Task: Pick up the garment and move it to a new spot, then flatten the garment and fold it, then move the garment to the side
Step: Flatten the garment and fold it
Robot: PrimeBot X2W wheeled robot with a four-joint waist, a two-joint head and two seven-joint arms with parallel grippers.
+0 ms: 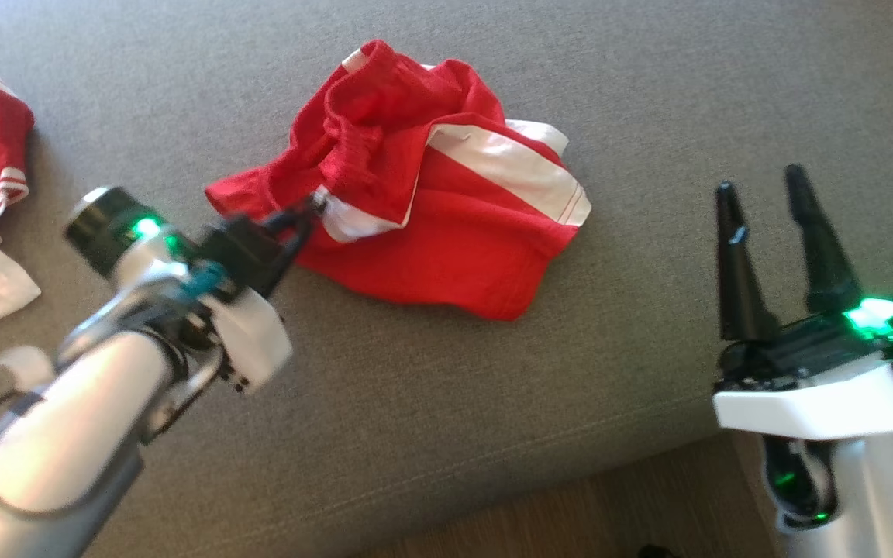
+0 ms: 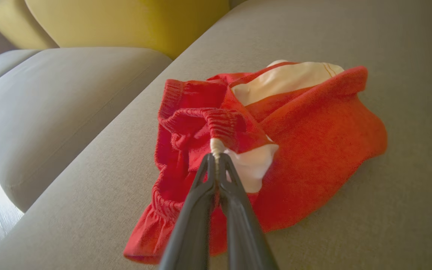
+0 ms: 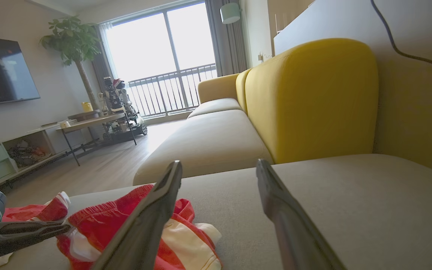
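Head view: the red-and-white garment [image 1: 446, 232] lies crumpled on the grey sofa seat [image 1: 493, 403]. The left gripper [image 1: 313, 208] pinches its near edge. The right gripper [image 1: 760, 186] stands spread and empty, well apart.

Left wrist view: jaws clenched on a white fold by the waistband.

Right wrist view: the garment rests on the cushion.

Judgement: grasp made; lifting, moving, flattening, folding and setting aside all remain.

From the head we look down on the grey sofa seat [image 1: 446, 434]; our left wrist camera sits close to the red shorts [image 2: 313, 150], our right sees them low, facing the window [image 3: 163, 56].
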